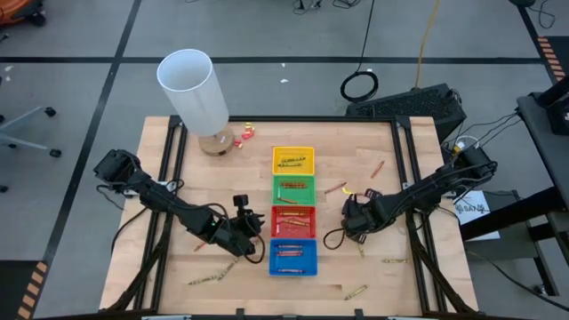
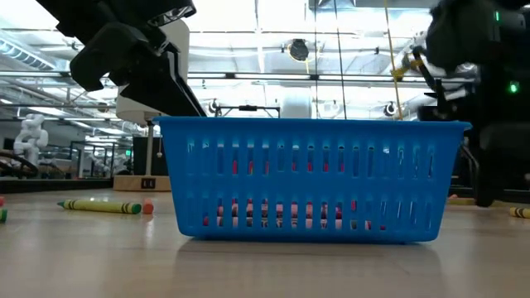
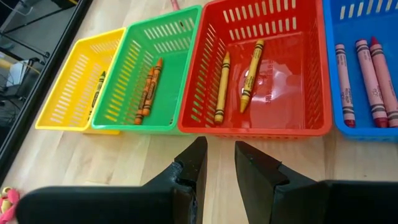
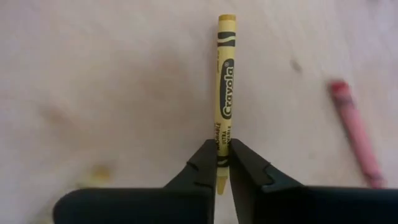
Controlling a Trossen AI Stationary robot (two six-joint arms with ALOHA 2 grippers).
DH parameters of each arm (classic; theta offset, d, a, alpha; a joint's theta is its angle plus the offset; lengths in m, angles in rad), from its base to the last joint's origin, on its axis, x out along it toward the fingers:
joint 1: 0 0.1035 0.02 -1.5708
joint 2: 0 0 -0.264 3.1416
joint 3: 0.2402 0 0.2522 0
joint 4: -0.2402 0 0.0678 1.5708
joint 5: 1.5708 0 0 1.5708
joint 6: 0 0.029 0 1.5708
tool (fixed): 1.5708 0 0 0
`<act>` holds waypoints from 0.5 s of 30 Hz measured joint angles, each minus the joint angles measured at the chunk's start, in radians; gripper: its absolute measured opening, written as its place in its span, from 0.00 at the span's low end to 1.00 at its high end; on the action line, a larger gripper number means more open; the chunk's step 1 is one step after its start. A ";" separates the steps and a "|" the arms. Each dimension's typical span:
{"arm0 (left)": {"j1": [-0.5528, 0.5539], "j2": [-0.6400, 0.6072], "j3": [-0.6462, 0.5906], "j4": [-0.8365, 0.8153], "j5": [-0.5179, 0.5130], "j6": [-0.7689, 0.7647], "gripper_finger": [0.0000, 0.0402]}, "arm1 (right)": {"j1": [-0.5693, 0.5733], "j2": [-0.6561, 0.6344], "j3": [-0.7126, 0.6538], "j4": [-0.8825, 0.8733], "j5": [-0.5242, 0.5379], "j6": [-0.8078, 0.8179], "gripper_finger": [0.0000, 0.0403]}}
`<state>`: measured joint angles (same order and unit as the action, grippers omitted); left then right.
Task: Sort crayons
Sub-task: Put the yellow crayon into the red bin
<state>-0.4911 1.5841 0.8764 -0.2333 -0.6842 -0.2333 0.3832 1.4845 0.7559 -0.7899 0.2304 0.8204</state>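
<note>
The right gripper [image 4: 219,163] jaws pinch a yellow crayon [image 4: 224,81] (its lower tip showing between them), a red crayon [image 4: 356,132] blurred at three o'clock.

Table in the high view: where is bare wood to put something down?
Free: the table between the white cylinder and the left arm; also the far right corner, past the red crayon. Crowded: the four trays mid-table, with both arms beside them.
</note>
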 joint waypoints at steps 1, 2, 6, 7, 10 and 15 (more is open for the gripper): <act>0.000 0.000 0.000 0.000 0.000 0.000 0.21 | 0.007 -0.001 0.014 0.006 -0.001 -0.008 0.02; 0.000 0.000 0.000 0.000 0.000 0.000 0.21 | 0.014 -0.001 0.028 0.005 -0.001 -0.022 0.01; 0.000 0.000 0.000 0.001 0.045 0.004 0.21 | 0.059 -0.010 0.076 0.008 0.004 -0.045 0.01; 0.000 0.000 0.000 0.001 0.052 0.004 0.21 | 0.073 -0.018 0.084 0.025 0.014 -0.047 0.01; 0.000 0.000 0.000 0.000 0.064 0.007 0.21 | 0.129 -0.049 0.087 0.121 0.108 -0.049 0.01; 0.000 0.000 0.000 0.000 0.078 0.011 0.21 | 0.223 -0.082 0.087 0.286 0.325 -0.064 0.01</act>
<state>-0.4915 1.5841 0.8764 -0.2333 -0.6060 -0.2222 0.6064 1.4029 0.8429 -0.5039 0.5557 0.7565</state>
